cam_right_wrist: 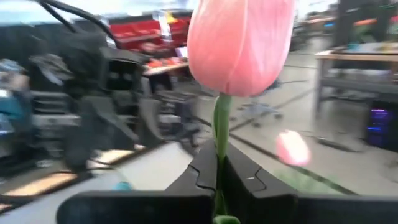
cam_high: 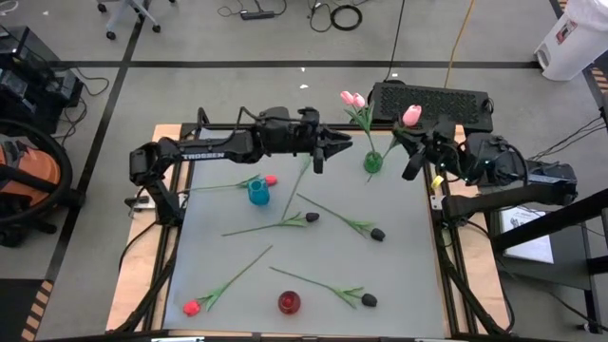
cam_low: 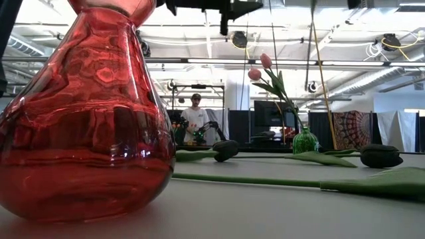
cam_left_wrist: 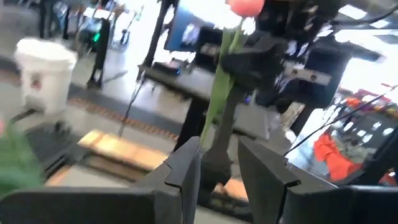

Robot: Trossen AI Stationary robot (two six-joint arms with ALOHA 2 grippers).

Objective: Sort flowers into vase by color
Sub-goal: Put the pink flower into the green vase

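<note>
Grey table [cam_high: 399,275] — three vases, scattered tulips [cam_high: 328,287] lying flat.

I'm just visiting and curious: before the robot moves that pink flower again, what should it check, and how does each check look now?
1. Right end effector shut on the pink tulip's stem: ok.
2. Left end effector open, not holding that stem: ok.
3. Small green glass vase upright: ok.
4. Two pink tulips already in it: ok.
5. Stem tip above the vase mouth: cannot tell.

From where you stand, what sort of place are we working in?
Probably a robotics lab or workshop: office chairs and cables on the floor, other workstations behind a person, exposed ceiling ducting.
</note>
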